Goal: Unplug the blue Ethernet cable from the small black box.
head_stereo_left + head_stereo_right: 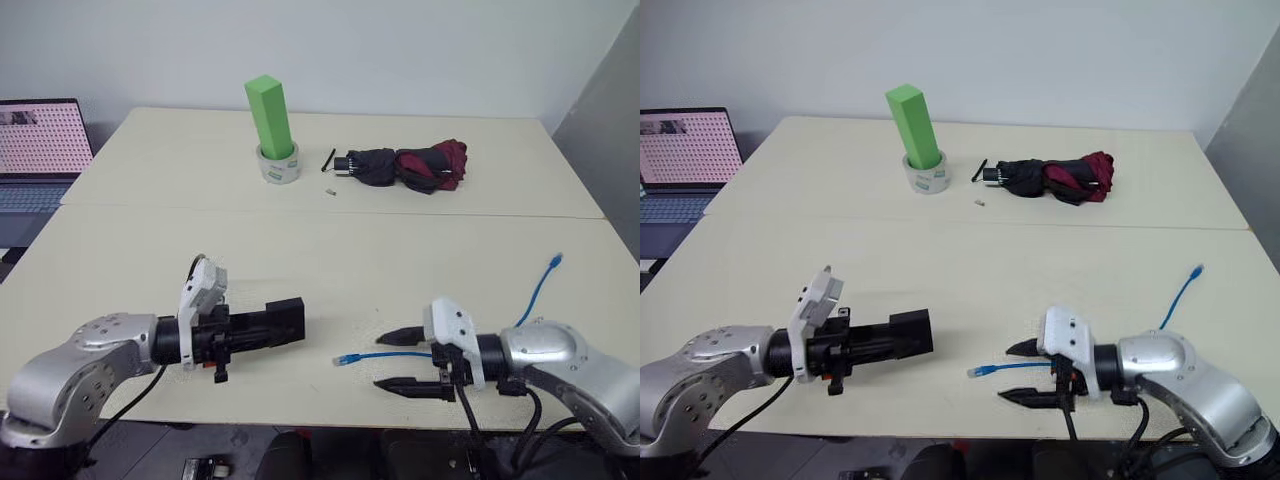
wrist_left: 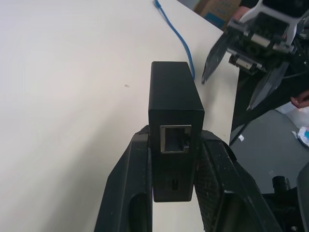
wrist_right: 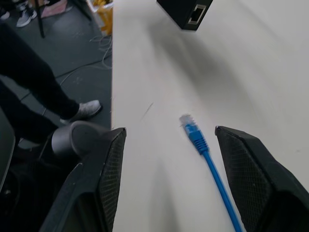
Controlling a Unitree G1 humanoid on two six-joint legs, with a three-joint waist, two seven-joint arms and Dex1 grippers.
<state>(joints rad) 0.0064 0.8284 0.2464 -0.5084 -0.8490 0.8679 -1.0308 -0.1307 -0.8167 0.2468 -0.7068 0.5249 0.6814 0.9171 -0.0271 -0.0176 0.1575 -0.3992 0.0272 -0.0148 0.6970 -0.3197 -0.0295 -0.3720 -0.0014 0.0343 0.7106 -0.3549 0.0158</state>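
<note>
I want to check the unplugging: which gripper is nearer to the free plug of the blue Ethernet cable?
The right gripper: its open fingers straddle the blue Ethernet cable near the plug, not gripping. The left gripper is farther away, shut on the small black box.

Surfaces, mostly matt plastic and smooth laminate.
The small black box [image 2: 175,108] is showing a matt, smooth plastic shell; the blue Ethernet cable [image 3: 212,165] is looking like slightly glossy plastic sheathing with a translucent plug. The left gripper's fingers [image 2: 126,193] and the right gripper's pads [image 3: 112,166] are showing matt black, finely textured faces. The table [image 1: 330,245] is reading as smooth, pale, low-sheen laminate. The folded umbrella [image 1: 415,166] is looking like soft cloth; the green block [image 1: 271,117] is appearing matt.
</note>
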